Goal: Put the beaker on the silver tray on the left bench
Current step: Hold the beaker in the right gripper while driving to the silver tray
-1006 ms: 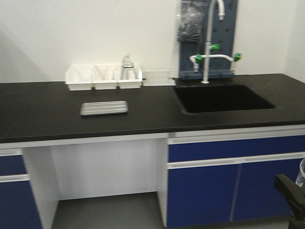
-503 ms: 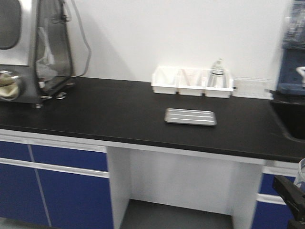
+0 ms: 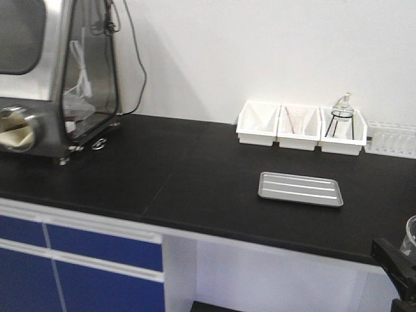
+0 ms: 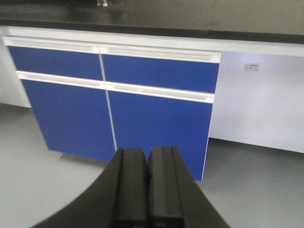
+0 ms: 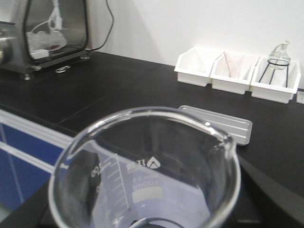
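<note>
R gripper (image 3: 394,259) clamped on the beaker (image 5: 147,171), held upright. Beaker empty, grad. marks on wall, spout toward gripper's right. Silver tray (image 5: 223,124) lies flat on left bench (image 3: 162,175), ahead of R gripper, beyond beaker rim, nothing in it. Further ahead, 3 white bins (image 3: 299,127) in a row: left one looks empty, mid holds clear glassware w/ thin reddish rod, right holds round flask (image 3: 343,117) on blk wire stand. L gripper (image 4: 148,161) fingers pressed together, holding nothing, facing blue cabinet fronts (image 4: 118,109)
</note>
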{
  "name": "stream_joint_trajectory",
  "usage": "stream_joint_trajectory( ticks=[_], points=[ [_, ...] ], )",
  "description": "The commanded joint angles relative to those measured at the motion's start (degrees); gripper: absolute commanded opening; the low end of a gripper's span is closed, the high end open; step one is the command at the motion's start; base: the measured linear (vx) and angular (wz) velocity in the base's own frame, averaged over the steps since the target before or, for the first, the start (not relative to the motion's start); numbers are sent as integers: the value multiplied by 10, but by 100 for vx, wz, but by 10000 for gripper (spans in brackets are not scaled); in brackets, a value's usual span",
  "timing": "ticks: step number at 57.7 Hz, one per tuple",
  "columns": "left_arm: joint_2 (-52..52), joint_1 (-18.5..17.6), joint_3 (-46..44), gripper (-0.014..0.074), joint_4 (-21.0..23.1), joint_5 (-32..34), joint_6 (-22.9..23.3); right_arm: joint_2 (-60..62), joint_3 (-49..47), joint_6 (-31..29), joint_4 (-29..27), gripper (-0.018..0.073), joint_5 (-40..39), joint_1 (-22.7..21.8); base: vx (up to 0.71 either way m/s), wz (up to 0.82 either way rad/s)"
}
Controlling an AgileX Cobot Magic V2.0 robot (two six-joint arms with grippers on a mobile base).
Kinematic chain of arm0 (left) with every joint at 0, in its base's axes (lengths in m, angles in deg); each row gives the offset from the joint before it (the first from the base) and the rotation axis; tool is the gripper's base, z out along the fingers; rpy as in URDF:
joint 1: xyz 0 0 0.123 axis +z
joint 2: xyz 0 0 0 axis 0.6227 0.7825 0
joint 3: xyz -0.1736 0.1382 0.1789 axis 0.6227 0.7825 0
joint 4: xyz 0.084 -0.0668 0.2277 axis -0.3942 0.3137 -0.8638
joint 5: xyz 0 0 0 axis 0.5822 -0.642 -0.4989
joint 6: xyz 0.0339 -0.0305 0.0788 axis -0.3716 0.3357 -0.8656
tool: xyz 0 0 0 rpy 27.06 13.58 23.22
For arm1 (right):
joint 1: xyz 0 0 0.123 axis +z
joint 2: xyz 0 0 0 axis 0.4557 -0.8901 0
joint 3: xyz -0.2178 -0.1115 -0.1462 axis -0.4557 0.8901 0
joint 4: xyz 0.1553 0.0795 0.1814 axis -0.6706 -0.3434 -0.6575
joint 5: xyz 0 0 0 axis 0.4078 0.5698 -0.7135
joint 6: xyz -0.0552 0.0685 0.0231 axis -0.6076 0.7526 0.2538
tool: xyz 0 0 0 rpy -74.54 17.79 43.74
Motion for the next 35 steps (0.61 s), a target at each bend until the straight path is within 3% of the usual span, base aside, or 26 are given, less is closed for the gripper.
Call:
stream_joint_trajectory(
  ticks=[1, 35],
  points=[
    [-9, -4, 16, 1, 1, 45, 1, 3, -18, -5, 9, -7, -13, -2, 41, -24],
    [-9, -4, 16, 1, 1, 45, 1, 3, -18, -5, 9, -7, -13, -2, 44, -32]
  ],
)
